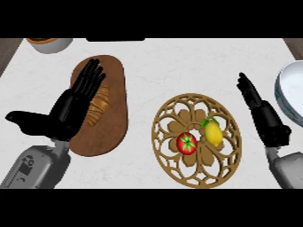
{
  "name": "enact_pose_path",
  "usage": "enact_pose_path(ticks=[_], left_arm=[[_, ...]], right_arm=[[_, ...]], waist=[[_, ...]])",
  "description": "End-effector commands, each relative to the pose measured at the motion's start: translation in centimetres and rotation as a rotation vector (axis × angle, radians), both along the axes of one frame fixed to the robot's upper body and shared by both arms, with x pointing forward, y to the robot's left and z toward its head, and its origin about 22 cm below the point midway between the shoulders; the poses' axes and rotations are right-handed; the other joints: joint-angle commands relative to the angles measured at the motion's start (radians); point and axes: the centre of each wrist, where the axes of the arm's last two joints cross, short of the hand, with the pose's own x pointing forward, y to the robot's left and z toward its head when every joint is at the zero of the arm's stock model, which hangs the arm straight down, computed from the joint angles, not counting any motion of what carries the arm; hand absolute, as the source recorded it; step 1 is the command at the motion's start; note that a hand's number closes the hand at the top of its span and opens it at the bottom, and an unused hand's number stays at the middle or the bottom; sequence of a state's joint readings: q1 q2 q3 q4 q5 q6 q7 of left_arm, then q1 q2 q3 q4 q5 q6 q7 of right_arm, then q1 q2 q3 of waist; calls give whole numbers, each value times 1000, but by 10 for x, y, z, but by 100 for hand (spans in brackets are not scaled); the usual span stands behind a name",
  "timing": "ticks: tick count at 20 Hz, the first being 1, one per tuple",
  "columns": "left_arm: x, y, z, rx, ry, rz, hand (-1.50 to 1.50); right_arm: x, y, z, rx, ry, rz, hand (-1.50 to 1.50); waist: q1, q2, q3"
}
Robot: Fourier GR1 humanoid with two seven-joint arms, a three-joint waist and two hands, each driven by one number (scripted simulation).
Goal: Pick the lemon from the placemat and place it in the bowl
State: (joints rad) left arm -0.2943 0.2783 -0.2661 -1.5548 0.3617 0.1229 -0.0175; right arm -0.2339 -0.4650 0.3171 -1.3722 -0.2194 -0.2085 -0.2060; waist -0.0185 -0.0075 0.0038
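Observation:
A yellow lemon (pixel 213 132) lies on the round, openwork wooden placemat (pixel 196 176), right of centre. A red tomato (pixel 187 143) sits just left of it on the same mat. The large white bowl (pixel 293 103) stands at the right edge, partly cut off. My right hand (pixel 264 116) hovers edge-on between the placemat and the bowl, fingers straight and pointing away, open, holding nothing. It is right of the lemon and apart from it. My left hand (pixel 72 106) is open at the left, fingers straight, resting over the wooden board.
An oval wooden board (pixel 111 128) with a croissant (pixel 100 104) lies under my left hand. A small white bowl (pixel 49 44) with something orange-brown in it sits at the back left. Dark wood floor shows past the counter's left and right corners.

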Motion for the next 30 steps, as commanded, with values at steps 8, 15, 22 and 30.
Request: enact_pose_path(ticks=[8, 15, 22, 30], left_arm=[[-5, 100, -16, 290, 119, 410, 0], [-22, 121, -20, 286, 162, 488, 0], [-21, 103, -4, 291, 129, 466, 0], [-16, 94, -6, 285, 123, 424, 0]], right_arm=[[7, -97, 85, -795, -79, -106, -150], [-100, -19, 23, -580, -108, -189, -150], [-118, -2, 84, -660, -65, -296, -150], [-76, 9, 155, -734, -22, -260, -150]], waist=[[3, -5, -29], [-33, -9, -6], [12, 5, -5], [29, 9, -5]])
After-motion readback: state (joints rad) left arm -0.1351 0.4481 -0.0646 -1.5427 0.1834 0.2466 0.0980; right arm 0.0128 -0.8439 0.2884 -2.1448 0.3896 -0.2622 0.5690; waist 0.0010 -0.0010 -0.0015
